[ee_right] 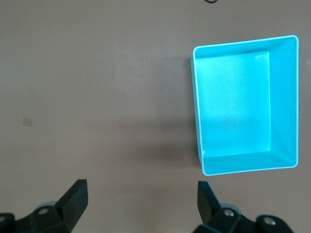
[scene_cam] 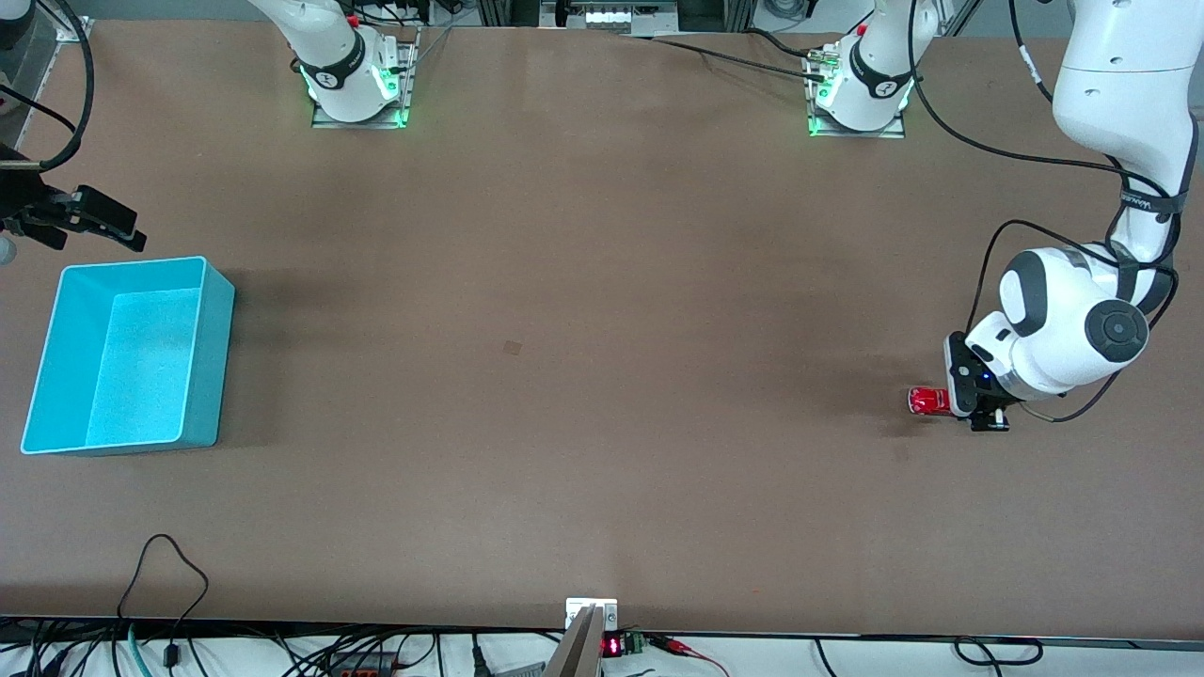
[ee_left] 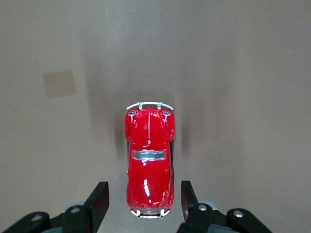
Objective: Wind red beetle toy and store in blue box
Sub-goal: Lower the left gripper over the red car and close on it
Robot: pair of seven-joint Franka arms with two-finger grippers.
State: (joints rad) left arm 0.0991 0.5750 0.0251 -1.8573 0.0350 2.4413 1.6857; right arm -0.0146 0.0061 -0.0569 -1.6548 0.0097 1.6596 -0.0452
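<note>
1. No words, brand names or numbers are showing clearly enough to be read in any of the three views.
2. A dark band (scene_cam: 1149, 203) around the left arm is carrying pale lettering, but the letters are not making out as readable words.
3. A small device (scene_cam: 612, 646) at the bench edge nearest the front camera is glowing with red display segments, and its digits are not resolving into a readable figure.
4. The dark collars (scene_cam: 337, 68) on the arm bases are each bearing a small pale round mark that is not legible.
</note>
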